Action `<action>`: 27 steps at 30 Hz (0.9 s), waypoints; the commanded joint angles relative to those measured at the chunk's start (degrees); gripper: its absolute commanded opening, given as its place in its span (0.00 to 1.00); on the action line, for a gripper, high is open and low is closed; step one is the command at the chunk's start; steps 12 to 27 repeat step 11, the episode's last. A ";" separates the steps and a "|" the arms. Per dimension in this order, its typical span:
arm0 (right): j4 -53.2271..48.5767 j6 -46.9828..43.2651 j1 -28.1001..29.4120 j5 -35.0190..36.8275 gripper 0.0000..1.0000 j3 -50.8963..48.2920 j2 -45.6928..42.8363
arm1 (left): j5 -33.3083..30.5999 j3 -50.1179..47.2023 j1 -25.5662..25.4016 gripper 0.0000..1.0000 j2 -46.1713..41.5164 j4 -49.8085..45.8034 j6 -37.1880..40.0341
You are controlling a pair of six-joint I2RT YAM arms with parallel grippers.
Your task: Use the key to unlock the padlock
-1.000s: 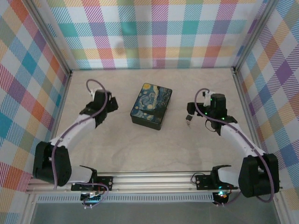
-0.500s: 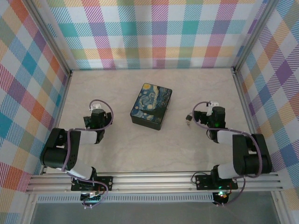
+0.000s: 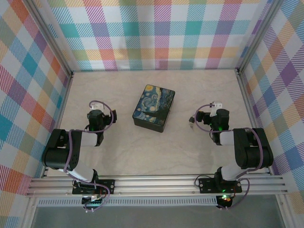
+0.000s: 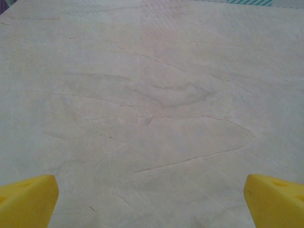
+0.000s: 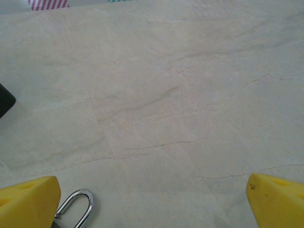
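The padlock (image 3: 191, 124) lies on the table to the right of the painted tin box (image 3: 153, 107). Its silver shackle (image 5: 78, 205) shows low in the right wrist view, just inside the left yellow fingertip (image 5: 28, 202). My right gripper (image 5: 152, 204) is open, with bare table between its fingers, and it sits just right of the padlock (image 3: 205, 118). My left gripper (image 4: 152, 204) is also open over bare table, to the left of the box (image 3: 96, 115). I cannot make out the key.
A dark corner of the tin box (image 5: 4, 99) shows at the left edge of the right wrist view. Plaid walls (image 3: 156, 33) close the table on three sides. Both arms are folded low near the front rail (image 3: 156, 183).
Both arms have folded back toward their bases and dropped low since a second ago. The padlock has stayed where it lay. Little has moved in the last half second.
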 commanded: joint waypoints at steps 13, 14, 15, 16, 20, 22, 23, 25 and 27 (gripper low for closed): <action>3.00 -1.16 -0.29 -0.93 1.00 0.35 -0.75 | 2.35 -0.21 0.30 1.00 0.35 2.07 1.63; 3.00 -1.16 -0.29 -0.93 1.00 0.35 -0.75 | 2.35 -0.21 0.30 1.00 0.35 2.07 1.63; 3.00 -1.16 -0.29 -0.93 1.00 0.35 -0.75 | 2.35 -0.21 0.30 1.00 0.35 2.07 1.63; 3.00 -1.16 -0.29 -0.93 1.00 0.35 -0.75 | 2.35 -0.21 0.30 1.00 0.35 2.07 1.63; 3.00 -1.16 -0.29 -0.93 1.00 0.35 -0.75 | 2.35 -0.21 0.30 1.00 0.35 2.07 1.63; 3.00 -1.16 -0.29 -0.93 1.00 0.35 -0.75 | 2.35 -0.21 0.30 1.00 0.35 2.07 1.63; 3.00 -1.16 -0.29 -0.93 1.00 0.35 -0.75 | 2.35 -0.21 0.30 1.00 0.35 2.07 1.63; 3.00 -1.16 -0.29 -0.93 1.00 0.35 -0.75 | 2.35 -0.21 0.30 1.00 0.35 2.07 1.63; 3.00 -1.16 -0.29 -0.93 1.00 0.35 -0.75 | 2.35 -0.21 0.30 1.00 0.35 2.07 1.63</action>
